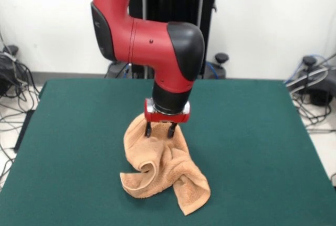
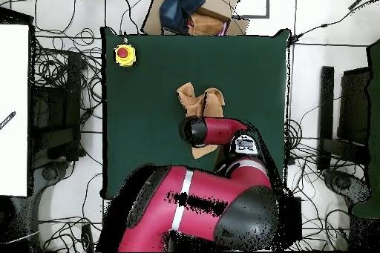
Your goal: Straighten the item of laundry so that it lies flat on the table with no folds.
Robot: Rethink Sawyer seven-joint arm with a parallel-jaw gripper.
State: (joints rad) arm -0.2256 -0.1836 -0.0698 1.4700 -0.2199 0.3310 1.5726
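My gripper point(image 1: 160, 130) sits open at the upper edge of the towel point(image 1: 163, 171), which lies bunched below me in twisted folds on the bench point(image 1: 252, 142), so nearly all the flattening is left.

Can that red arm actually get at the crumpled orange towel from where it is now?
Probably yes: the gripper is already down on the towel, its jaws at the raised fold, and nothing else on the table blocks it.
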